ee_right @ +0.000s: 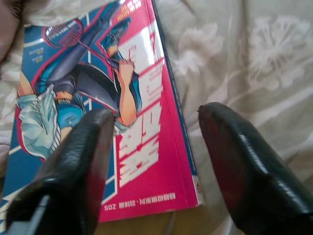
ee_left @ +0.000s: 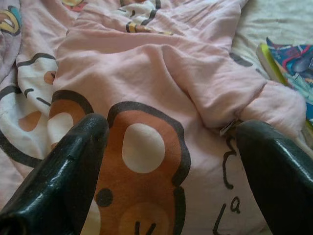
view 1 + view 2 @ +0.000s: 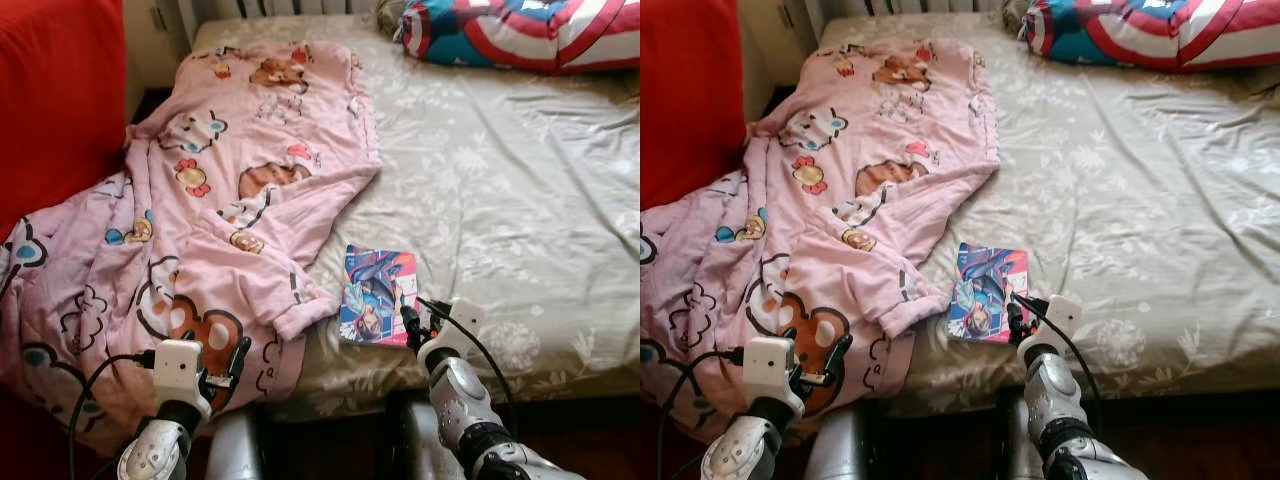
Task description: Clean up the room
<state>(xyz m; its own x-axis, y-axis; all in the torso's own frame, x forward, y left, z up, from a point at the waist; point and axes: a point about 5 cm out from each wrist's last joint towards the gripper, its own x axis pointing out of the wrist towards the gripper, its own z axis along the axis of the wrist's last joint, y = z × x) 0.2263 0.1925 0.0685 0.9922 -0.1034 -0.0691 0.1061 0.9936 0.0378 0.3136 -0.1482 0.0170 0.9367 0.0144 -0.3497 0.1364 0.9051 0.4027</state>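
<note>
Right wrist view: open right pincer (image 1: 156, 166) straddles the glossy pink-and-blue comic book's (image 1: 98, 112) edge; rumpled pink cartoon-print blanket (image 3: 200, 230) remains untidied.

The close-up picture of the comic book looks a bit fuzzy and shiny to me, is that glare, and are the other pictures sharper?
Right wrist view: yes, pale glare on the glossy book cover, and the black fingers are soft, too near to focus. Left wrist view: fingers blurred likewise, pink blanket fairly sharp. Eye views: evenly lit, softer, with the bed sheet bright.
</note>
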